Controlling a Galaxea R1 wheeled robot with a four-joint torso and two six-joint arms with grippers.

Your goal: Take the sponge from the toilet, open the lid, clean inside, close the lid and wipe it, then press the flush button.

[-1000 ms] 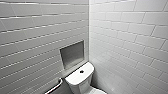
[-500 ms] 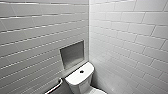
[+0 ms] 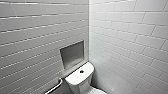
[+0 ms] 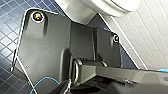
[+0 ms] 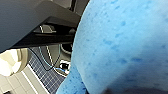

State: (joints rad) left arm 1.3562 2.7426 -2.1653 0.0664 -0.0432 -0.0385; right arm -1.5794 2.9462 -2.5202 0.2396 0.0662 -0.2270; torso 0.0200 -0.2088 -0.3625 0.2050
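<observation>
Mostly, toilet (image 3: 75, 80) being cut off at bowl, sponge (image 5: 120, 45) crowding right wrist camera, wall niche (image 3: 72, 53) showing grey, claws' grip being untellable.

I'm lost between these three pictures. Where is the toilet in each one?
Head view: the toilet, its tank at bottom centre, in the wall corner.
Left wrist view: the toilet, white, beyond the robot's dark plate.
Right wrist view: probably the toilet, a pale rounded shape beside the blue sponge.
Shared landmark: the white wall tiles.
</observation>
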